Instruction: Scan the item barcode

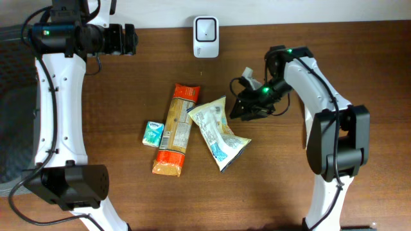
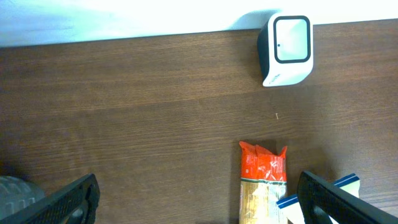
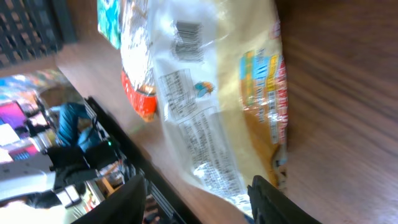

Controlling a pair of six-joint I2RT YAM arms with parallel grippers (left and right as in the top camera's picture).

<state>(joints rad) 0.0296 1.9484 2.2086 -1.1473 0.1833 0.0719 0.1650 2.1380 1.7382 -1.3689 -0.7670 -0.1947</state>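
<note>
The white barcode scanner stands at the table's back edge, its window facing forward. A crinkled snack bag lies flat mid-table, with a barcode printed on its upper face. Beside it are an orange pasta pack and a small teal tissue pack. My right gripper is at the bag's upper right edge, jaws apart, raised above the table with nothing between the fingers. Far off at the back left, my left gripper is wide open and holds nothing.
A dark mesh crate sits off the table's left edge. The pale wall runs behind the scanner. Bare wood shows at the front, and at the far right.
</note>
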